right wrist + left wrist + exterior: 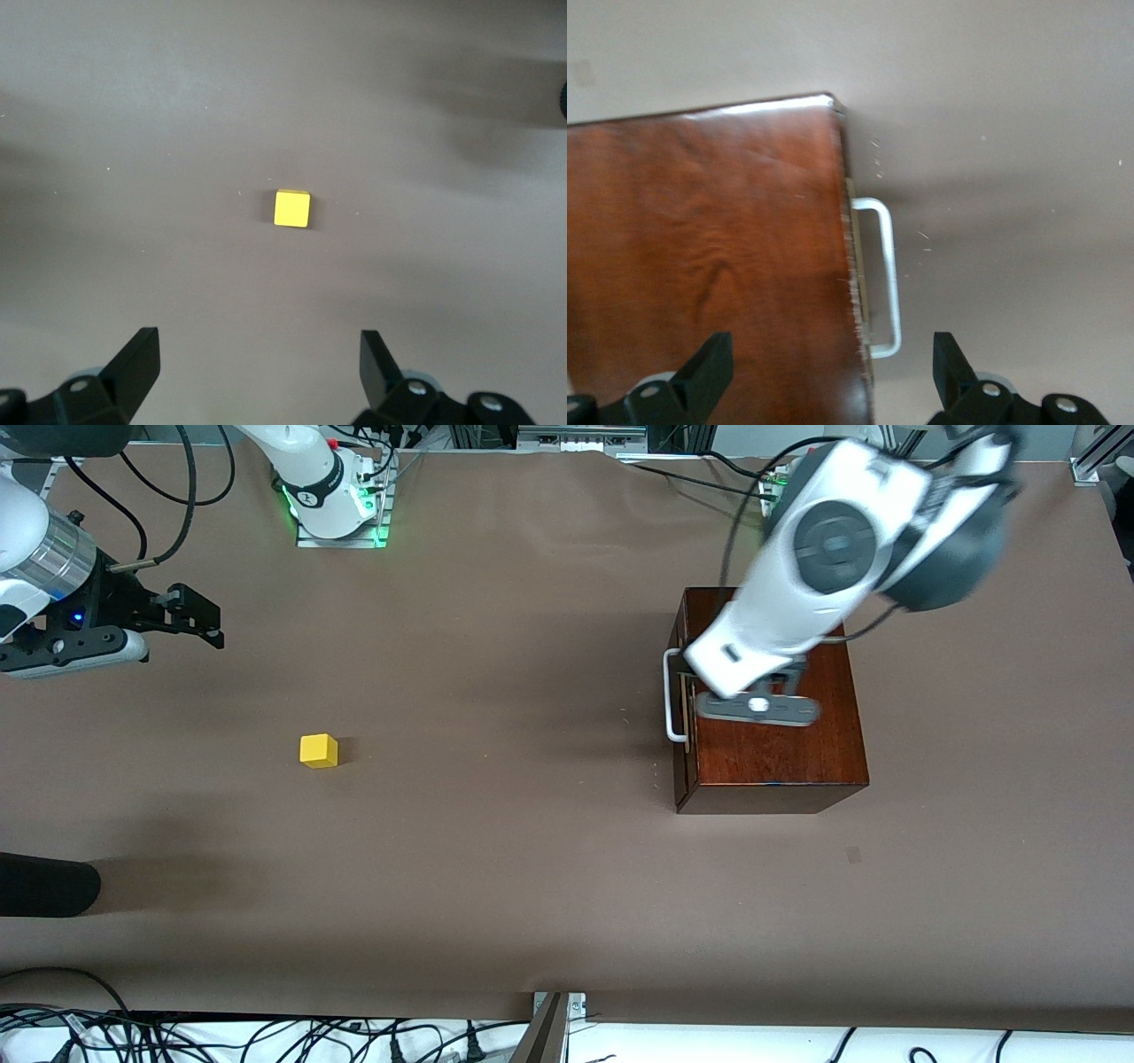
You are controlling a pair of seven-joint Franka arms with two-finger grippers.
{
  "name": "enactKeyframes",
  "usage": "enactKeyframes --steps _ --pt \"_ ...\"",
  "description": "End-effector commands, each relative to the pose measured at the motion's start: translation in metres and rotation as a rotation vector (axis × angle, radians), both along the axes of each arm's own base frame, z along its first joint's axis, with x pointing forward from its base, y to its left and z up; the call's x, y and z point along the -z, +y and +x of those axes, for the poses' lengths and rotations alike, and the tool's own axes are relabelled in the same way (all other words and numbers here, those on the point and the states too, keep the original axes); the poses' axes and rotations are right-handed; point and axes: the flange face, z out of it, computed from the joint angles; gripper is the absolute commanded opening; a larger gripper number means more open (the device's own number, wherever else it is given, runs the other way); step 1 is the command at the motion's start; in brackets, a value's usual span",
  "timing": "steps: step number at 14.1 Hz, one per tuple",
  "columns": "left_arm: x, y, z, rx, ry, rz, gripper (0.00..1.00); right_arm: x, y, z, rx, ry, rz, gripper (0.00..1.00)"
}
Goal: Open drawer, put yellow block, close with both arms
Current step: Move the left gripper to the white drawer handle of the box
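Note:
The dark reddish-brown wooden box stands toward the left arm's end of the table. Its drawer is shut, and the white U-shaped handle faces the right arm's end. My left gripper is open and empty, in the air over the box's top edge above the handle. In the front view the left arm's hand hides its fingers. The yellow block lies on the table toward the right arm's end. My right gripper is open and empty in the air, and the block shows ahead of its fingers.
The brown table cover spreads between block and box. A black rounded object lies at the table's edge near the front camera, at the right arm's end. The right arm's base glows green. Cables hang along the front edge.

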Motion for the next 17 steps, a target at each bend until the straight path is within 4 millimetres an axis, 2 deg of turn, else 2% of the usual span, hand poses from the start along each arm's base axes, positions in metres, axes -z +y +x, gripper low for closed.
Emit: enactKeyframes --steps 1,5,7,10,14,17 --pt "0.026 -0.012 0.011 0.012 0.02 -0.01 1.0 -0.006 -0.002 0.003 -0.006 -0.007 -0.011 1.0" --pt "0.079 -0.061 -0.004 0.075 0.044 0.005 1.0 -0.005 -0.002 0.003 -0.007 -0.005 -0.013 1.0" --pt "0.094 -0.083 -0.015 0.097 0.056 0.015 1.0 -0.005 -0.002 0.003 -0.006 -0.004 -0.011 1.0" --pt "0.094 -0.094 -0.025 0.115 0.059 0.017 1.0 -0.005 -0.002 0.003 -0.006 -0.004 -0.011 1.0" --pt "0.11 -0.11 -0.05 0.091 0.103 0.074 1.0 -0.006 -0.002 0.003 -0.006 -0.006 -0.011 1.0" --pt "0.127 -0.11 -0.064 0.078 0.114 0.158 1.0 -0.005 -0.002 0.003 -0.006 -0.004 -0.011 1.0"
